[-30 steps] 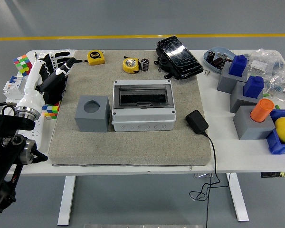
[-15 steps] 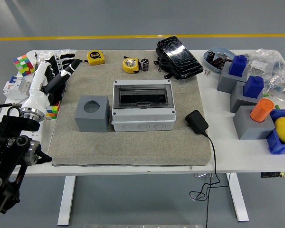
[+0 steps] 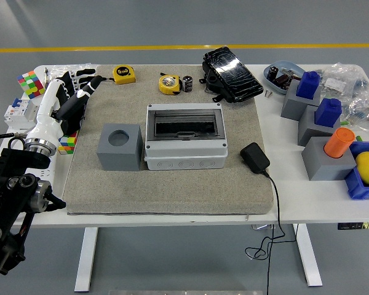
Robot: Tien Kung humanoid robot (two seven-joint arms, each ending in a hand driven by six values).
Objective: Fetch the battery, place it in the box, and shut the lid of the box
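Grey felt mat covers the middle of the white surface. Centred on the mat is the grey box; its dark transparent lid appears shut, though the view is unclear. The battery, a small dark cylinder, stands at the mat's far edge, just beside a yellow tape measure. The left robot hand hovers over the mat's far left corner, fingers loosely spread, holding nothing. A grey cube sits left of the box.
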